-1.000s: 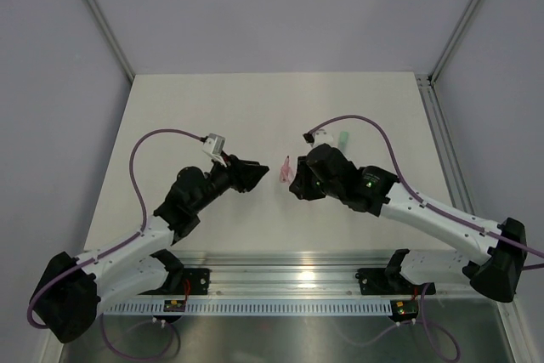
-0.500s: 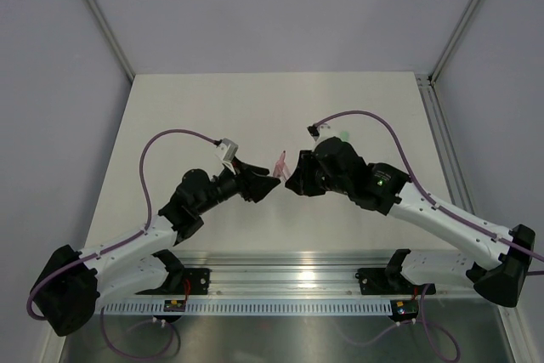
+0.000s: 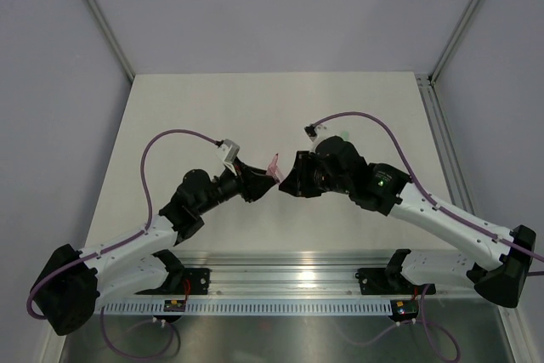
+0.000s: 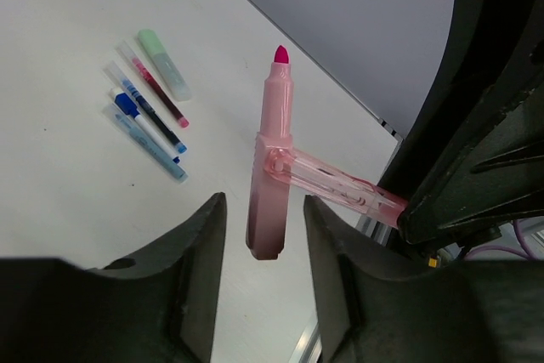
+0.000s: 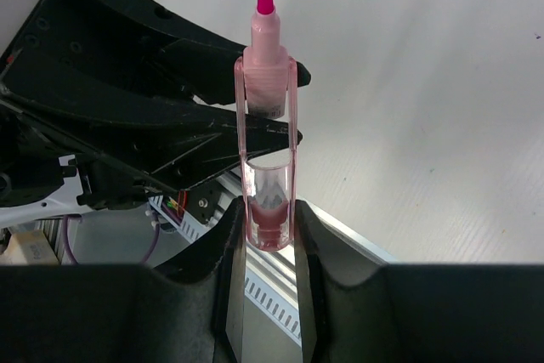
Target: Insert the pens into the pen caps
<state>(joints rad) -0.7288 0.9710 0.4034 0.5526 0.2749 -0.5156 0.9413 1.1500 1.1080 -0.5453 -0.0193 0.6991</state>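
A pink pen point(image 4: 270, 184) with a magenta tip stands upright in the air, hooked in the clip of the translucent pale pink pen cap point(image 5: 269, 201). My right gripper point(image 5: 269, 218) is shut on that cap's closed end. My left gripper point(image 4: 263, 210) is open, its jaws either side of the pen's lower end without touching it. In the top view the pink pair point(image 3: 273, 164) hangs between the left gripper point(image 3: 262, 181) and the right gripper point(image 3: 289, 183). On the table lie the mint cap point(image 4: 164, 64), a thin red pen point(image 4: 153, 91), a dark blue pen point(image 4: 143, 118) and a light blue pen point(image 4: 151, 146).
The white table point(image 3: 204, 116) stretches behind both arms. The metal rail point(image 3: 289, 261) runs along its near edge. The mint cap point(image 3: 343, 135) peeks out behind the right arm's cable in the top view.
The two grippers have come together at mid-table. The right gripper carried the pink cap and pen a little left, and the left gripper's jaws now flank the pen.
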